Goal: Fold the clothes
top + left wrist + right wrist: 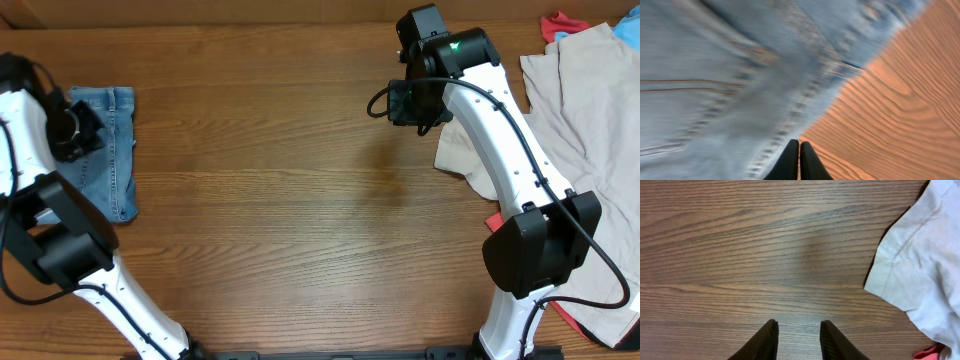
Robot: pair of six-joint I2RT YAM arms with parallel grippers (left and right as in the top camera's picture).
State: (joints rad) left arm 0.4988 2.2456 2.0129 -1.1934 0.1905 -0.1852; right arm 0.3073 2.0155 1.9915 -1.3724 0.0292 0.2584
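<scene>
- Jeans in light blue denim, gathered into a compact stack at the far left edge of the table, well apart from everything on the right side.
- Left gripper low over that denim, right at its edge beside bare wood; fingers pressed flat together, no gap between the tips.
- No cloth visible between those fingers; left wrist view smeared with blur, so a pinch of fabric impossible to confirm.
- Same blurred view: orange stitching lines and a thick seam crossing the denim, cloth filling the left and upper part, wood grain to the right.
- Right gripper hovering over bare wood to the right of the table's middle, jaws partly apart, nothing between them and nothing touched.
- Beige garment spread over the right end of the table, one hemmed corner just to the right of the right gripper, not touching it.
- Red cloth peeking out at the top right behind the beige garment; a further scrap of red at the garment's lower edge in the right wrist view.
</scene>
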